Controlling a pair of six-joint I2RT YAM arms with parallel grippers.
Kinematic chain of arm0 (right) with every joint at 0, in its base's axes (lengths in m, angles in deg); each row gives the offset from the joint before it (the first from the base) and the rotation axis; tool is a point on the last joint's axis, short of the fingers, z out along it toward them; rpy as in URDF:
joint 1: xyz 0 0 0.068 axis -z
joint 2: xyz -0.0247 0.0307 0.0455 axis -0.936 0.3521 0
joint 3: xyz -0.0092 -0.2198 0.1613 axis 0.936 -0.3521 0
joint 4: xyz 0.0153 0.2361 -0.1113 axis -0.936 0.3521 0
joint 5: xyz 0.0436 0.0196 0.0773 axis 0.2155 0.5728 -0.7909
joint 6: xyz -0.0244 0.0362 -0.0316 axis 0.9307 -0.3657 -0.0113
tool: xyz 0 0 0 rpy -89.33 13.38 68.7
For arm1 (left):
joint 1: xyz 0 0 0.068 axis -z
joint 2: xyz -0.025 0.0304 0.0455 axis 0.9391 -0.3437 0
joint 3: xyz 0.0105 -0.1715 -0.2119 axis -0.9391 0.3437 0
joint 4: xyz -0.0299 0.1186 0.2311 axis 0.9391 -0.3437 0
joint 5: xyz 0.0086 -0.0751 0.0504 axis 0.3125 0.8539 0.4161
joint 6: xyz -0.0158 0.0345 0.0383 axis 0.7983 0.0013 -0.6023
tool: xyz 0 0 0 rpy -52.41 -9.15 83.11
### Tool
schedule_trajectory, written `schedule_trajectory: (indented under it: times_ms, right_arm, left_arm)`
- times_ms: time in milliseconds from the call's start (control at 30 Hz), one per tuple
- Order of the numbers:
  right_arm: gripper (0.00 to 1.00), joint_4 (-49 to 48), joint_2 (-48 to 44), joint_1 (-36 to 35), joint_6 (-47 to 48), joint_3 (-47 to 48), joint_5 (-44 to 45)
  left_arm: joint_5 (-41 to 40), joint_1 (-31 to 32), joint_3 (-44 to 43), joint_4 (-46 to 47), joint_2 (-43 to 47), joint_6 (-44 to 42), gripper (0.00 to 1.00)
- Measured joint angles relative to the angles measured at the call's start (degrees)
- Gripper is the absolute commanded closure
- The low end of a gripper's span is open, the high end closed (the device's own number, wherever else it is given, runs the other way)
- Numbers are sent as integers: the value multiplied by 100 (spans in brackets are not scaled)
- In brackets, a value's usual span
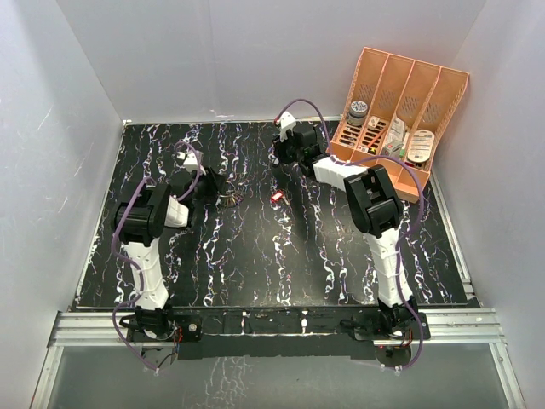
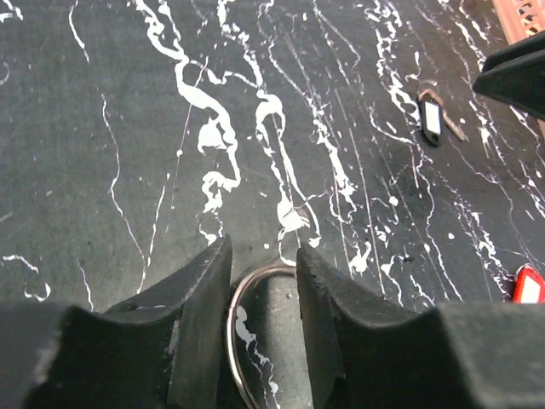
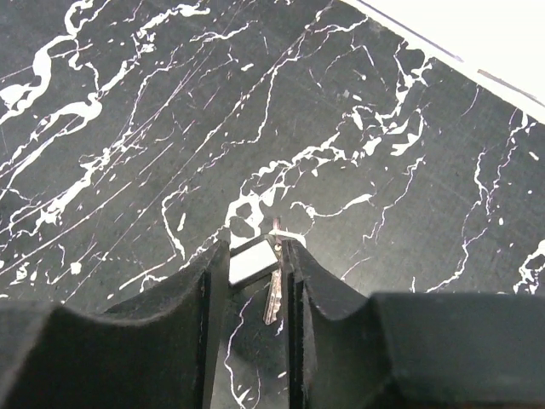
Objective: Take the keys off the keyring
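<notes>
The keyring [image 2: 243, 294] is a thin silver wire loop between my left gripper's fingers; its arc touches the left finger and runs behind the right one. My left gripper [image 2: 262, 256] is open around it, low over the table. In the top view the ring and its remaining keys [image 1: 230, 200] sit at the left gripper [image 1: 213, 189]. A key with a black, white-labelled tag [image 3: 253, 260] lies on the table between the tips of my right gripper [image 3: 254, 249], which is open around it. That key also shows in the left wrist view [image 2: 432, 118]. A red-headed key [image 1: 277, 197] lies loose mid-table.
An orange divided organizer [image 1: 396, 111] with small items stands tilted at the back right, just behind the right arm. The black marbled mat [image 1: 255, 264] ends at white walls on the left, back and right. The red key's head [image 2: 528, 285] shows right of the left gripper.
</notes>
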Motion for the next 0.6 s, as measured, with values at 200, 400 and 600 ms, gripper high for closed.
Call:
schedule_trajectory:
  times_ms: [200, 400, 600]
  right_arm:
    - [66, -7, 35, 0, -13, 66, 7]
    - [66, -118, -299, 0, -15, -463, 74]
    - [63, -337, -1423, 0, -76, -1438, 269]
  left_arm:
    - [-131, -4, -2, -201, 24, -138, 2]
    - [-409, -4, 33, -638, 608, -343, 1]
    - [-1008, -2, 103, -1388, 1753, -531, 1]
